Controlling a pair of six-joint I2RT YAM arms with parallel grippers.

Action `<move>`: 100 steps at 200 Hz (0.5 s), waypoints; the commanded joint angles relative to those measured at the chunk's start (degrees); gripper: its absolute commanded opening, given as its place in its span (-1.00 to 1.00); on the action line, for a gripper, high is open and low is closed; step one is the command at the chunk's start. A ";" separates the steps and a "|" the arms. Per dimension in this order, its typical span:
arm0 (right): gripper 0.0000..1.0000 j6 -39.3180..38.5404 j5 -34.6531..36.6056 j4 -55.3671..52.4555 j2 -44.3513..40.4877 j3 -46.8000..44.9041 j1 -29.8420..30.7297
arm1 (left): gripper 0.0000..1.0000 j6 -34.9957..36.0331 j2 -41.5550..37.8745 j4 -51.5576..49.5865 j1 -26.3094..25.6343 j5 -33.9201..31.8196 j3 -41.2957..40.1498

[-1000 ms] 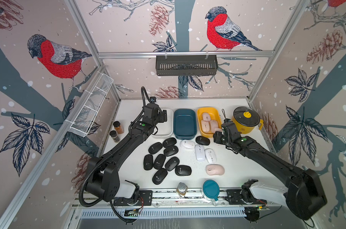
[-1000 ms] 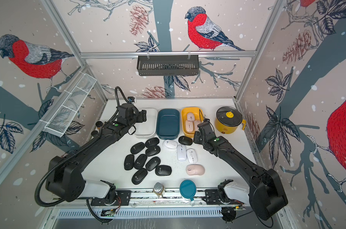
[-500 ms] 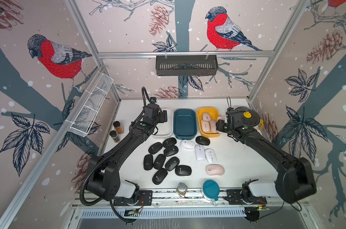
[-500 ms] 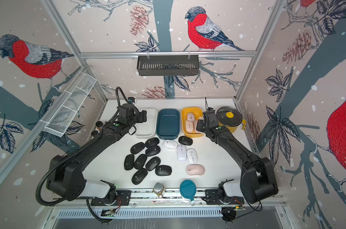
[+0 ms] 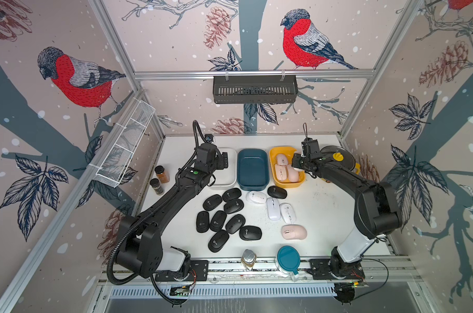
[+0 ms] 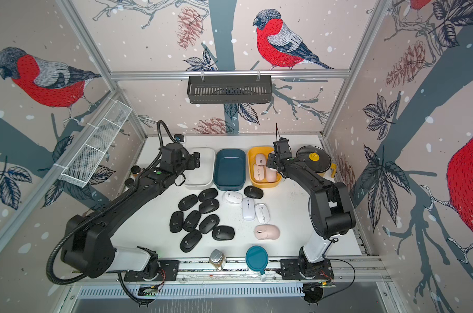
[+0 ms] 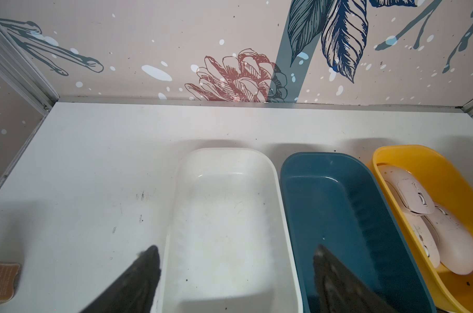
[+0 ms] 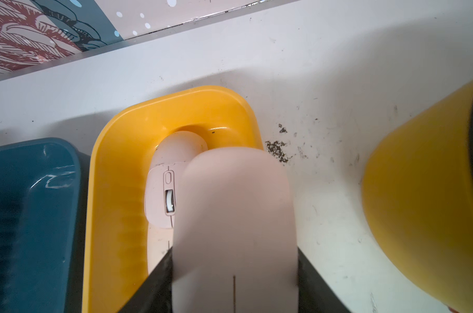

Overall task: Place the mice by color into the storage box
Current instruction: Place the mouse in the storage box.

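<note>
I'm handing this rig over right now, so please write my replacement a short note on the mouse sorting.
The right gripper is shut on a pink mouse, held above the yellow bin, not yet released.
The left gripper is open and empty above the white bin.
Done: three pink mice lie in the yellow bin.
Left: drop the held one; then, from the table, a lone pink mouse, three white mice and nine black mice. The white bin and the blue bin hold nothing.
</note>
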 commanded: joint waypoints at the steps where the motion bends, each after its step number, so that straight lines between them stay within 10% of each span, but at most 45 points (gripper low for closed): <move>1: 0.14 -1.50 -0.27 1.11 3.34 3.05 -0.15 | 0.74 0.27 -0.12 0.91 -0.06 -0.01 0.00; 100: 0.13 -3.15 2.86 -1.64 15.89 13.82 -0.28 | 0.74 0.35 0.76 0.56 -0.06 -0.81 0.18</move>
